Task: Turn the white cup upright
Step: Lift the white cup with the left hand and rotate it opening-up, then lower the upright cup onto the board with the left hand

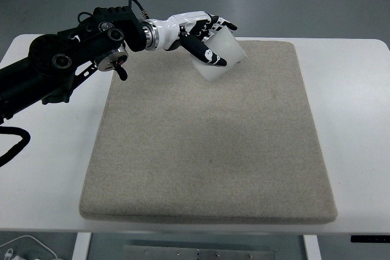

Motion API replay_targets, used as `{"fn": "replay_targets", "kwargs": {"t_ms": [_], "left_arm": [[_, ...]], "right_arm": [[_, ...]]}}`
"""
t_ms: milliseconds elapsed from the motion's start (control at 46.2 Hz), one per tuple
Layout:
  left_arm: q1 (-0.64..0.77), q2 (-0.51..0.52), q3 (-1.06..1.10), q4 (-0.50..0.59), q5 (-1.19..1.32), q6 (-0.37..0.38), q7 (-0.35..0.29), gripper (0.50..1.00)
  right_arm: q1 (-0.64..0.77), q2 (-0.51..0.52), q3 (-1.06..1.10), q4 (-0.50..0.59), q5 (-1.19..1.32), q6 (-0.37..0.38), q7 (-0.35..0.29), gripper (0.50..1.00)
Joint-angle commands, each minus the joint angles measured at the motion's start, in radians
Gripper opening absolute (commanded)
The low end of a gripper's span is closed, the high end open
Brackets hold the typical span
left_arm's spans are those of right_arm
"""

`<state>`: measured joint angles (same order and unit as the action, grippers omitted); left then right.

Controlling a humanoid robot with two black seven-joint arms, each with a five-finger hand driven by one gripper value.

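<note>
A translucent white cup [224, 55] is held tilted above the far edge of the beige mat [207, 144]. My left hand [204, 35] is shut on it, thumb on the near side and the other fingers over the far side. The black left arm [67, 65] reaches in from the left edge. The cup leans to the right, and which end is its rim I cannot tell. No right arm shows.
The mat lies on a white table [353, 101] and covers most of it. A black cable [15, 144] loops at the left edge. White cables [24, 249] lie on the floor at the bottom left.
</note>
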<state>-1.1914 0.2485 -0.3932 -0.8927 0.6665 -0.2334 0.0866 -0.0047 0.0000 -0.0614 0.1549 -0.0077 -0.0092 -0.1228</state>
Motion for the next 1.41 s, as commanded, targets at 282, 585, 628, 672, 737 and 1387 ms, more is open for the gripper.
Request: {"fn": "replay_targets", "kwargs": {"t_ms": [282,585,628,672,737,1387], "left_arm": [[0.142,0.012,-0.151,0.020,-0.021,-0.007,-0.189,0.500],[0.266,0.000,-0.269,0.029,-0.050,0.002,-0.387,0.500],[0.279,0.000,-0.269,0.035,-0.064,0.005,-0.421,0.500],[0.291,0.000,-0.269,0.044,-0.077,0.006,-0.459,0.500],[0.305,-0.005,-0.268,0.063,-0.093,0.006,-0.513,0.500],[0.378,-0.078,-0.237,0.284,-0.084,0.006,-0.697,0.500]], "right_arm": [[0.000,0.000,0.000,0.000,0.000,0.000,0.000,0.930],[0.000,0.000,0.000,0.000,0.000,0.000,0.000,0.930],[0.000,0.000,0.000,0.000,0.000,0.000,0.000,0.930],[0.000,0.000,0.000,0.000,0.000,0.000,0.000,0.930],[0.000,0.000,0.000,0.000,0.000,0.000,0.000,0.930],[0.000,0.000,0.000,0.000,0.000,0.000,0.000,0.930]]}}
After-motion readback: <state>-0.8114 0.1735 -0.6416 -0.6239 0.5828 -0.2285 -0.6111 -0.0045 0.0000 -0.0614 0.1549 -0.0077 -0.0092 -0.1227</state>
